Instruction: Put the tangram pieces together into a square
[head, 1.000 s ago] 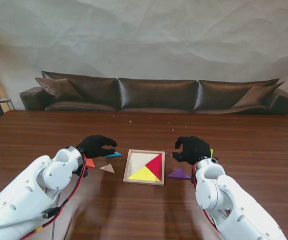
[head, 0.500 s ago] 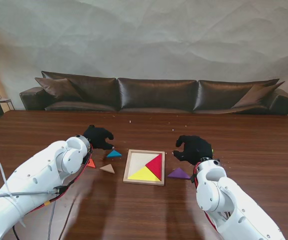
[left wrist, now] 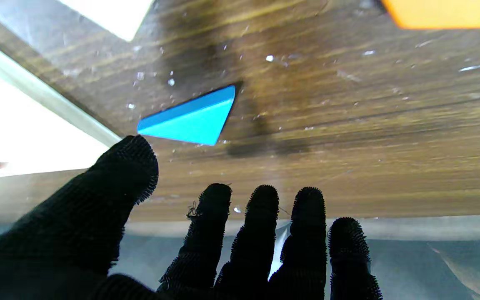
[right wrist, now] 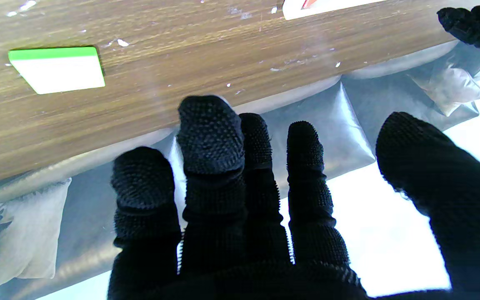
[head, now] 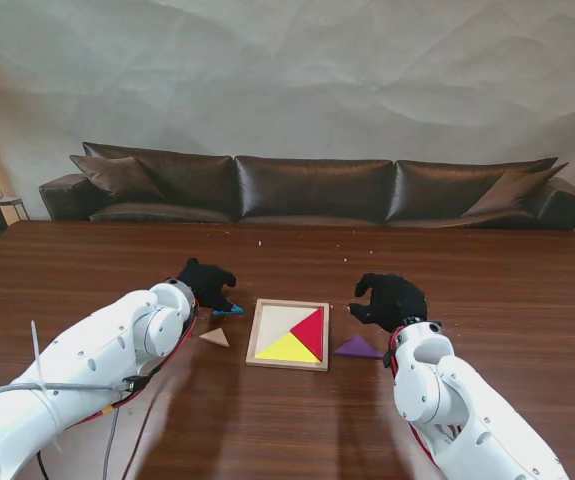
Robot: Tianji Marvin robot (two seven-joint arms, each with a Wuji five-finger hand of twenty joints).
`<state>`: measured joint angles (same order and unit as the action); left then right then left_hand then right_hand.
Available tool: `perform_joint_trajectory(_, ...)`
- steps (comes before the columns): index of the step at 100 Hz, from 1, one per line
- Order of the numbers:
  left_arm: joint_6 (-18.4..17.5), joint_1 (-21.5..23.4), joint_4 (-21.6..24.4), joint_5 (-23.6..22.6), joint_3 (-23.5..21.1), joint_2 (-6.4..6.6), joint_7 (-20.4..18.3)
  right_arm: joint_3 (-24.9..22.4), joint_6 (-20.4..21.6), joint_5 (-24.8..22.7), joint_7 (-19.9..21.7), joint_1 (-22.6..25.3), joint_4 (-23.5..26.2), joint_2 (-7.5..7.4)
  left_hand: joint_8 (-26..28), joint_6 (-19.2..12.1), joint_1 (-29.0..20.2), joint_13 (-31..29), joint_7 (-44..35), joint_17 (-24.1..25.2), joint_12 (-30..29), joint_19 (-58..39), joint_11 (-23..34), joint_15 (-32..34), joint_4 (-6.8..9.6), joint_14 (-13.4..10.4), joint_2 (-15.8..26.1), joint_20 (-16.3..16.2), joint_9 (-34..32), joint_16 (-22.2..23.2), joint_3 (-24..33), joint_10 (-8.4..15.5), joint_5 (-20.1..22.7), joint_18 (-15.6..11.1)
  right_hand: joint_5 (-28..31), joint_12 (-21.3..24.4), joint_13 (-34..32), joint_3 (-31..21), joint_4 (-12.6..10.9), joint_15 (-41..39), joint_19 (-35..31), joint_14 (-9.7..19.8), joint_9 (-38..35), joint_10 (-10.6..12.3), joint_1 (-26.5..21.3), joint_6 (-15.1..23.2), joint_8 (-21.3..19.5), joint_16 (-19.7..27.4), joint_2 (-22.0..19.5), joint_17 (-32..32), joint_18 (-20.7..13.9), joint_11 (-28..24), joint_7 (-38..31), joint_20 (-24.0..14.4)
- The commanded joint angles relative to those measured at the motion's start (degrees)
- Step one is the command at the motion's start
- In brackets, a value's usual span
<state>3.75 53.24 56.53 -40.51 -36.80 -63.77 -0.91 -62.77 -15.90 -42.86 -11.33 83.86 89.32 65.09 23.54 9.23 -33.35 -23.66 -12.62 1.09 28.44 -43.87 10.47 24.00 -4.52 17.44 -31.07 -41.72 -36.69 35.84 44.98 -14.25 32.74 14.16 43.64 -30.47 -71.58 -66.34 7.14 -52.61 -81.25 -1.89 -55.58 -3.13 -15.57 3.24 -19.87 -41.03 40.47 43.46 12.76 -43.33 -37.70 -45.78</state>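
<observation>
1. Wooden tray at the middle of the tabletop, holding a red triangle and a yellow triangle; the rest of the tray floor is bare.
2. Left hand, black-gloved, hovering over the blue triangle just left of the tray; fingers spread and holding nothing. In the left wrist view the blue piece lies flat beyond the fingertips, untouched.
3. Tan triangle on the tabletop, nearer to me than the blue one; an orange piece shows in the left wrist view.
4. Right hand, fingers loosely apart, empty, right of the tray.
5. Purple triangle beside the right hand; green piece flat on the tabletop.
</observation>
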Motion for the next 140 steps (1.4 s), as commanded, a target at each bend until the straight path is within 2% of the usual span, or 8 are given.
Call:
perform_joint_trajectory(1,0.7,-0.1,0.3,-0.6,0.1,-0.31,-1.9,0.1,0.0,0.1,1.0,0.3,0.0,0.18,0.8,1.0,1.4,1.4,0.4,1.7,-0.4,1.1,-0.8,-0.8,-2.82,-0.6,-2.3,0.4,1.7,-0.4,2.0,0.7,-2.3,-1.4,-1.0,0.9,1.2,0.2,0.9,0.2,0.5,-0.4,0.7,-1.3,1.4,0.1,-0.9,-0.9,1.5,-1.1,1.0,0.8,-0.1,-0.9)
perform_joint_trajectory(17,2.6,-0.5,-0.2,-0.6,1.4,-0.48,-2.0,0.2,0.2,0.4,1.3,0.2,-0.4,0.13,-0.5,1.8,1.7,1.7,4.0,1.7,-0.6,2.1,-1.0,-0.9,-3.02,-1.0,-1.9,0.4,3.6,-0.2,2.1,0.5,-6.4,-1.7,-1.0,1.0,1.2,0.2,0.9,0.2,0.5,-0.4,0.7,-1.3,1.4,0.0,-0.9,-0.9,1.4,-1.1,0.9,0.8,-0.1,-0.9)
perform_joint_trajectory(29,2.8,-0.9,-1.1,-0.3,2.1,-0.74,-1.6,0.3,0.3,0.5,1.6,0.1,-0.6,0.08,-1.5,0.8,1.5,1.3,5.7,1.7,-0.7,2.3,-1.1,-0.6,-2.96,-1.1,-1.7,0.2,4.2,0.0,2.0,0.7,-7.8,-1.7,-1.0,1.1,1.2,0.2,0.9,0.2,0.5,-0.5,0.7,-1.3,1.4,-0.1,-0.9,-0.9,1.4,-1.2,1.0,0.9,-0.1,-0.9)
perform_joint_trajectory(47,2.9,-1.7,-2.2,0.7,3.5,-1.06,-1.9,0.2,0.4,0.5,2.0,0.2,-0.6,0.0,-1.4,0.1,1.1,1.1,4.7,1.5,-0.5,2.3,-0.7,0.1,-2.83,-1.1,-1.7,-0.2,3.8,0.4,2.0,0.8,-5.8,-1.7,-0.8,1.3,1.2,0.2,0.9,0.2,0.5,-0.5,0.6,-1.3,1.4,-0.2,-0.9,-1.0,1.3,-1.3,1.0,1.0,-0.1,-0.9)
perform_joint_trajectory(69,3.3,-2.2,-3.2,1.0,4.7,-1.39,-1.6,0.2,0.4,0.9,2.5,0.2,-0.7,-0.05,2.3,-0.7,0.7,0.5,0.4,1.2,0.1,1.8,-0.1,1.0,-2.71,-1.1,-1.7,-1.6,2.9,0.9,2.8,1.0,-4.4,-2.0,-0.6,1.4,1.2,0.2,0.9,0.2,0.6,-0.7,0.5,-1.3,1.3,-0.5,-0.9,-1.0,1.3,-1.5,1.1,1.1,-0.2,-0.9)
perform_joint_trajectory(107,2.8,-3.8,-7.2,3.1,8.2,-3.16,0.9,0.1,0.8,1.1,2.8,0.1,-0.8,-0.1,4.6,-0.7,0.2,-1.3,-2.5,0.5,0.5,-1.7,1.1,3.1,-2.51,-0.9,-1.1,-2.7,0.7,1.5,3.8,1.7,-3.4,-2.0,-0.5,1.6,1.2,0.2,0.9,0.2,0.5,-0.7,0.0,-1.3,1.3,-0.9,-0.9,-1.0,1.1,-1.7,1.0,1.3,-0.2,-1.0)
perform_joint_trajectory(123,3.1,-3.8,-7.3,3.5,8.5,-3.31,0.7,0.1,0.7,1.2,3.0,0.1,-0.8,-0.13,8.4,-0.3,-0.1,-2.3,-8.6,0.1,1.7,-4.4,2.5,4.9,-2.43,-0.8,-1.3,-2.5,-0.7,2.2,4.8,1.7,-2.6,-2.0,-0.4,1.6,1.2,0.1,0.9,0.2,0.6,-0.8,-0.2,-1.4,1.3,-1.0,-0.9,-1.0,1.1,-1.7,1.1,1.3,-0.2,-1.0)
perform_joint_trajectory(140,3.3,-3.6,-8.1,3.8,8.8,-3.65,1.5,0.1,0.8,1.2,3.3,0.1,-0.9,-0.17,14.8,0.5,-1.7,-4.5,-20.7,-1.3,2.8,-7.8,4.2,6.9,-2.37,-0.9,-2.9,-1.8,-3.2,2.7,7.7,1.9,-3.3,-1.8,-0.1,1.7,1.1,0.1,0.9,0.2,0.4,-0.8,-0.3,-1.3,1.2,-1.2,-0.9,-1.0,1.1,-1.7,1.0,1.3,-0.3,-1.0)
